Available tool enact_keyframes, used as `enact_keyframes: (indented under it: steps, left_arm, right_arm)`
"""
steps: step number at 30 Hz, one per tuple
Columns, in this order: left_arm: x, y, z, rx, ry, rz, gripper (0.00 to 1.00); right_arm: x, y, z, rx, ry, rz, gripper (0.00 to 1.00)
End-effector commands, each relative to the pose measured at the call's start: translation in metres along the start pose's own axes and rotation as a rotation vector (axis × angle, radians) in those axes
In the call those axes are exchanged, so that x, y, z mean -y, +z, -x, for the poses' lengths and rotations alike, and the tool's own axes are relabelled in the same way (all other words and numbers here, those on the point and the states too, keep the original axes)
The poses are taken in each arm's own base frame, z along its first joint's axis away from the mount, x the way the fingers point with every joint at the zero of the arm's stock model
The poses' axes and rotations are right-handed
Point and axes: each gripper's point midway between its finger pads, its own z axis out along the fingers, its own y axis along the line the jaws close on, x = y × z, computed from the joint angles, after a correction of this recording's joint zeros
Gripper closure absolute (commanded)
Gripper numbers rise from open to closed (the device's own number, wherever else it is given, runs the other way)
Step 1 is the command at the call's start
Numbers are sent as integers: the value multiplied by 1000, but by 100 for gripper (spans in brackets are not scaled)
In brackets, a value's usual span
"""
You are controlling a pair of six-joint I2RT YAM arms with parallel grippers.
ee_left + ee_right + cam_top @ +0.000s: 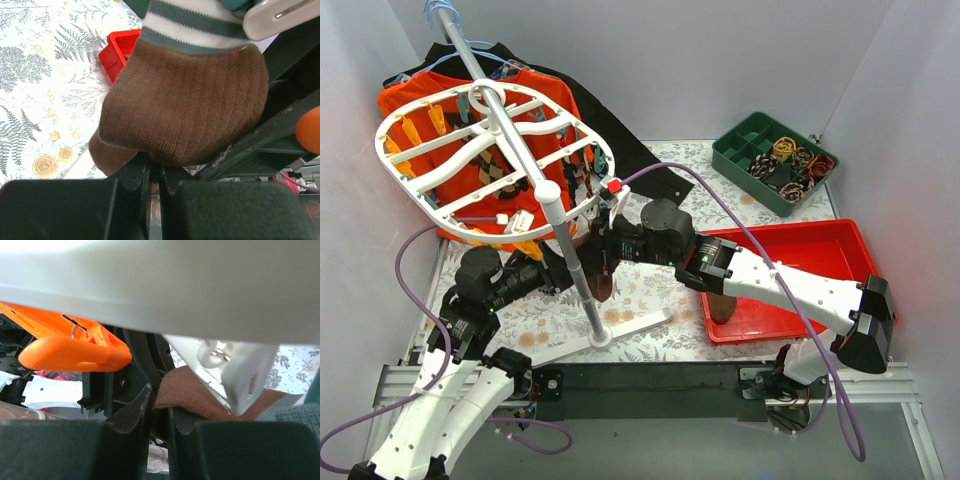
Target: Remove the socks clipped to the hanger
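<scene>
Brown ribbed sock (185, 110), white-and-teal striped cuff. White drying rack (384, 135), orange clip (75, 352). Red tray (800, 250), fern-and-flower print tablecloth (40, 75).

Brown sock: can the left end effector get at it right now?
Probably yes: the left end effector looks closed on the lower edge of the brown sock, unobstructed. A teal clip holds the cuff.
</scene>
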Motion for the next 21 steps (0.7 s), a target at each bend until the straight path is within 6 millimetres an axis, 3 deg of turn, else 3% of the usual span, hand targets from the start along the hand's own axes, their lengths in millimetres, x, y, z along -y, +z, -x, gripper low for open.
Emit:
enact_keyframes:
  steps: [1, 4, 6, 12, 14, 17, 21]
  left_arm:
    - [20, -6, 7, 17, 30, -67, 100]
    - [14, -7, 6, 18, 17, -29, 100]
    - [12, -8, 5, 19, 8, -14, 100]
    - [0, -6, 5, 30, -14, 37, 100]
    - [-4, -5, 7, 43, -13, 56, 100]
    - [-9, -2, 9, 46, -15, 80, 100]
    - [-13, 2, 9, 43, -11, 88, 100]
  right_arm:
    - [4, 3, -22, -63, 8, -24, 72]
    - [10, 0, -17, -57, 0, -67, 61]
    - [20, -6, -24, -94, -2, -119, 59]
    - [54, -41, -31, -95, 12, -257, 52]
    - [57, -55, -23, -65, 6, -268, 42]
    - [67, -69, -14, -28, -29, -309, 36]
    - [67, -79, 7, 11, -94, -310, 35]
